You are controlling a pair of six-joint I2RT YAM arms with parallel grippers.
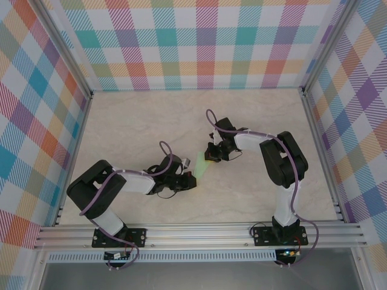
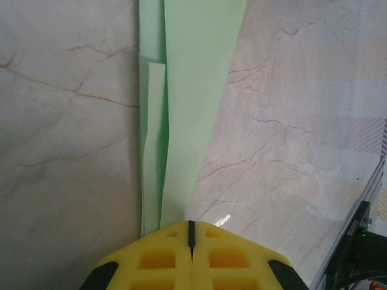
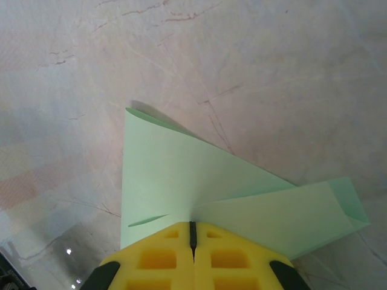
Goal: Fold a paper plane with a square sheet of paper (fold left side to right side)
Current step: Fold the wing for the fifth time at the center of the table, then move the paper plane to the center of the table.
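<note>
Clearly the folding is well along: the paper (image 1: pixel 201 164) is no longer a flat square but a narrow, layered wedge. It lies near the middle of the table (image 1: pixel 133 127), somewhat nearer the near edge than the far one and well apart from every corner. The two arms meet over it, one at each end.

The left gripper (image 2: pixel 191 232) has its fingers pressed together with no gap at the seam, and the paper runs in at its tips. From its wrist camera the paper stretches away as a long strip with a thinner flap lying alongside. The right gripper (image 3: pixel 193 232) is likewise closed tight, its tips on the wider end, where two flaps overlap and one edge lifts slightly off the table. Whether either gripper nips a layer or only presses down on the paper I cannot tell.

I judge the step in hand to be setting a long crease, or steadying the body before a wing flap goes over from left to right. The next move calls for both grippers to open and let go of the paper. The layers are thin and springy, so they could slide or gape.
</note>
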